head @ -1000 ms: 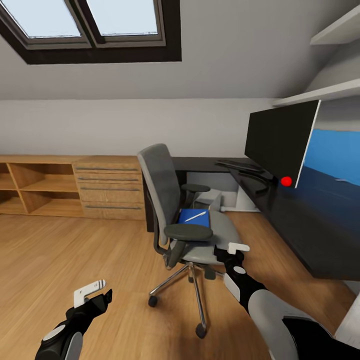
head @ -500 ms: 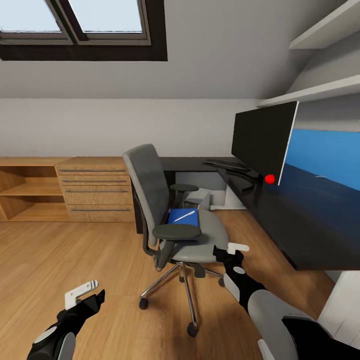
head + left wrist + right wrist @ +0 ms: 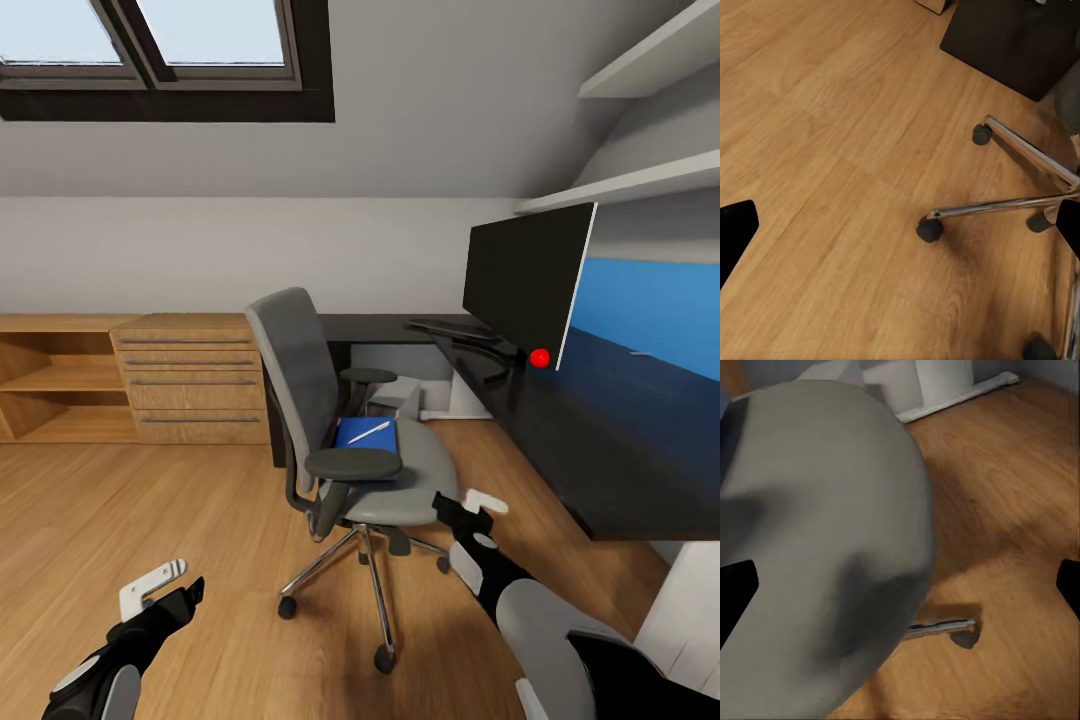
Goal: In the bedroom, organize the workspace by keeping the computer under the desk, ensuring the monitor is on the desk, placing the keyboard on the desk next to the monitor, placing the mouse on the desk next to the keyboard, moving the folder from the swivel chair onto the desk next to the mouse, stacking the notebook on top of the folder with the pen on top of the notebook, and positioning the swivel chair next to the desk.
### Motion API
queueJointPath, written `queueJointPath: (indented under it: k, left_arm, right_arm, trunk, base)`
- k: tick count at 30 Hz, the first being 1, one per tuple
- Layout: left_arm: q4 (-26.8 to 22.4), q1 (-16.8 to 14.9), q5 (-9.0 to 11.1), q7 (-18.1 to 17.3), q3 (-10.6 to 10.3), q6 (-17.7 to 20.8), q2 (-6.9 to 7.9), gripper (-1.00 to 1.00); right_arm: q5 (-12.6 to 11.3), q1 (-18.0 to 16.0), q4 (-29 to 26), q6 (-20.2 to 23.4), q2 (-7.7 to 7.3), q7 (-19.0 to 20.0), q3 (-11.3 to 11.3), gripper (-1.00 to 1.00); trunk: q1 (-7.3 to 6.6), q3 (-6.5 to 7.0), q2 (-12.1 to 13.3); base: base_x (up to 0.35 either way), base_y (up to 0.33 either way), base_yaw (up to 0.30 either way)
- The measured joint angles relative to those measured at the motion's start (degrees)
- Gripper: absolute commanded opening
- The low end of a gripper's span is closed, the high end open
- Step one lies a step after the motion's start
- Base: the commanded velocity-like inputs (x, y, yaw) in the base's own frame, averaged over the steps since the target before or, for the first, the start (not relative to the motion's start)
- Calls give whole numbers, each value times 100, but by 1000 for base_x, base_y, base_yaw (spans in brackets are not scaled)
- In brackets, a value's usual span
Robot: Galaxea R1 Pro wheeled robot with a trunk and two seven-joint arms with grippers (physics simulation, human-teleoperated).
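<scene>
Swivel chair (image 3: 345,430) stands on the wooden floor (image 3: 150,520) just ahead of the right gripper (image 3: 470,510), whose fingers sit close beside the front edge of the grey seat; the right wrist view has that seat (image 3: 817,547) looming between widely parted fingertips, so this gripper is released and grasps nothing. On the seat, beyond the gripper and behind the near armrest, lies the blue folder (image 3: 366,433) with the white pen (image 3: 369,432) resting across it. The desk (image 3: 600,450) runs along the right gripper's outer side, carrying the monitor (image 3: 525,275) with the keyboard (image 3: 452,327) at its foot. The left gripper (image 3: 160,597) hovers low, well apart from the chair; its wrist view looks between spread fingertips at the chrome base (image 3: 1020,187) and casters, so it too is released.
</scene>
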Motion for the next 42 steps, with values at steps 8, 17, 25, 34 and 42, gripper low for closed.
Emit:
queueJointPath:
  k: [8,17,25,34,42]
  left_arm:
    - [-1,1,24,5,11,0,7,100]
    - [-1,-1,26,12,13,0,8,100]
    - [-1,-1,26,12,13,6,8,100]
    - [-1,1,26,12,-3,17,0,100]
    - [-1,3,26,1,0,17,-1,100]
  right_arm:
    - [-763,-5,-40,0,30,39,-243,100]
    - [-1149,-2,-36,-132,13,422,-295,100]
    - [-1171,0,-28,-170,-4,797,-293,100]
    - [-1173,1,-31,-169,-54,859,-294,100]
    - [-1174,1,-37,-174,-64,866,-294,100]
  trunk:
    - [0,0,0]
    - [0,0,0]
    - [0,0,0]
    - [175,-143,-320]
    - [198,-162,-361]
  base:
    - [0,0,0]
    - [0,0,0]
    - [0,0,0]
    - [0,0,0]
    - [0,0,0]
